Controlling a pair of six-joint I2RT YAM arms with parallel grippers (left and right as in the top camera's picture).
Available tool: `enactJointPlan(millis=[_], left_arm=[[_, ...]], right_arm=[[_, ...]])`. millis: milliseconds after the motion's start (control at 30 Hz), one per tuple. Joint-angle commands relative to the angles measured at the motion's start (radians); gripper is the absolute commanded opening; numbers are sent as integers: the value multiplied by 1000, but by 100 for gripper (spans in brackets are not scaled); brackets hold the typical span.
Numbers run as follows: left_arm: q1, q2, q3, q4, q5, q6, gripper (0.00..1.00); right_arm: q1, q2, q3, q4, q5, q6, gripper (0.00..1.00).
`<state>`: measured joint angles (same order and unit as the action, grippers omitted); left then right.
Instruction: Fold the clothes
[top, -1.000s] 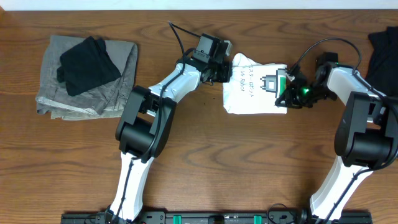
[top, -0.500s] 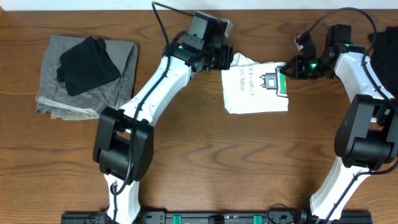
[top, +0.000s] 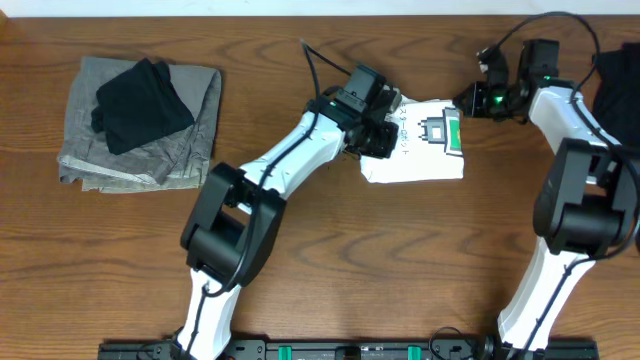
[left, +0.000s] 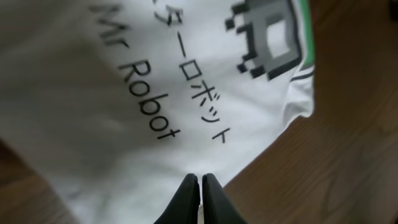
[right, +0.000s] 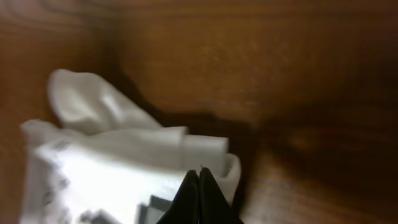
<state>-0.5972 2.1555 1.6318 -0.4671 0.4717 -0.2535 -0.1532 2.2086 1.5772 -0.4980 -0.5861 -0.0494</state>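
Black fingers of the left claw (left: 200, 180) are clenched together with nothing between them, poised over the left part of the folded white short-sleeved cotton T-shirt (top: 425, 165), by its "Mr Robot" lettering. The right claw (right: 199, 172) is clenched too, at the shirt's far right corner; whether it pinches cloth is unclear. The shirt lies print-up, mid-far on the brown wooden desk (top: 400, 260). Well to the left, a crumpled black garment (top: 140, 100) sits on a folded grey cloth (top: 95, 150).
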Motion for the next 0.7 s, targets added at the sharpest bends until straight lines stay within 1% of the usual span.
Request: enactJointPlan(millis=[0, 200, 333, 400, 500, 600, 667], left_arm=[[-3, 65, -8, -1, 6, 23, 7], [-4, 143, -8, -7, 7, 23, 7], [-5, 151, -7, -36, 14, 44, 7], [-6, 133, -7, -61, 14, 77, 7], [-5, 83, -4, -75, 14, 93, 7], [2, 5, -2, -38, 4, 103, 7], [8, -39, -3, 8, -34, 103, 7]], right_arm=[[-6, 52, 12, 13, 11, 34, 1], [-6, 123, 12, 24, 60, 34, 1], [-6, 136, 13, 29, 63, 22, 1], [-7, 129, 16, 36, 62, 19, 1], [-7, 114, 45, 35, 31, 13, 1], [-7, 91, 99, 29, -64, 11, 1], [-7, 76, 146, -5, -133, 12, 1]])
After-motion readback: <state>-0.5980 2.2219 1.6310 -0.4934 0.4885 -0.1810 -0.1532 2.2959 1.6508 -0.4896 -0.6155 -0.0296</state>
